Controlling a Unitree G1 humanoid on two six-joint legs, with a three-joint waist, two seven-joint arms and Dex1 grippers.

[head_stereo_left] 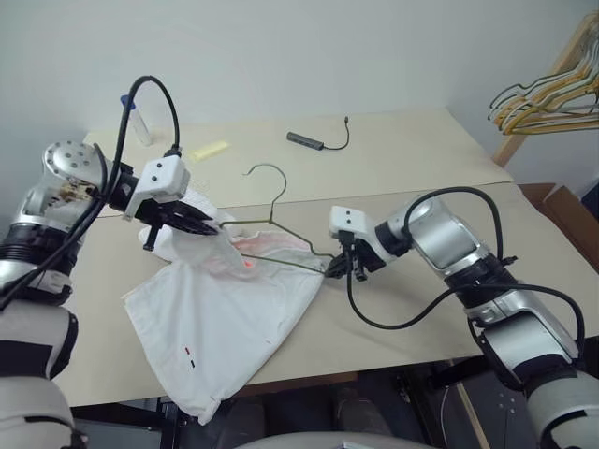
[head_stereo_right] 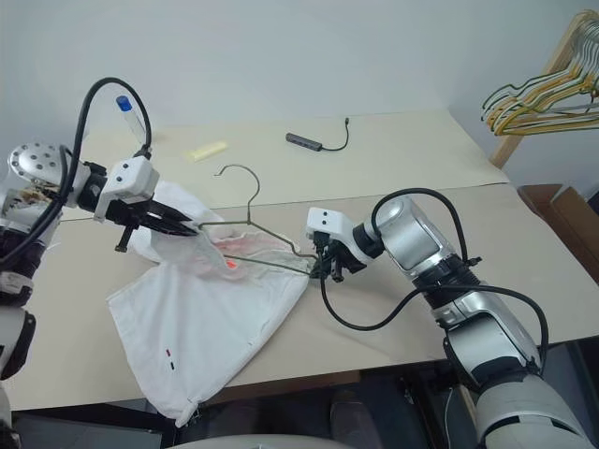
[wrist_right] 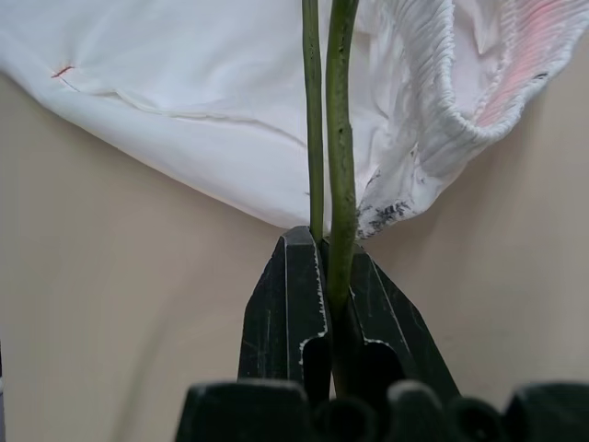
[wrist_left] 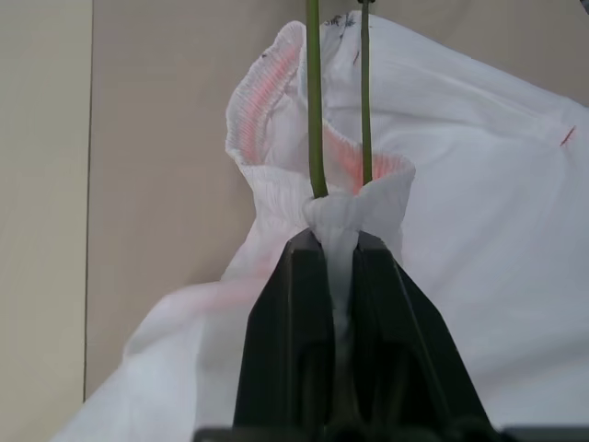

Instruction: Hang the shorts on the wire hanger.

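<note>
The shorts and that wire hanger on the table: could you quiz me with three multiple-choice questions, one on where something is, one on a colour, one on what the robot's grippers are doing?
1. Where does the bundle of yellow hangers hang?
A. on a wooden rack beyond the table's right end
B. on the table
C. in the left gripper

2. What colour are the shorts?
A. blue
B. white
C. black

3. What is the right gripper doing?
A. hanging open
B. pinching the shorts
C. clamped on the wire hanger

Answers: 1 A, they hang off the rack's wooden bar. 2 B, white fabric with pink at the waistband. 3 C, the wire runs between its fingers; the left gripper pinches the waistband.
</note>
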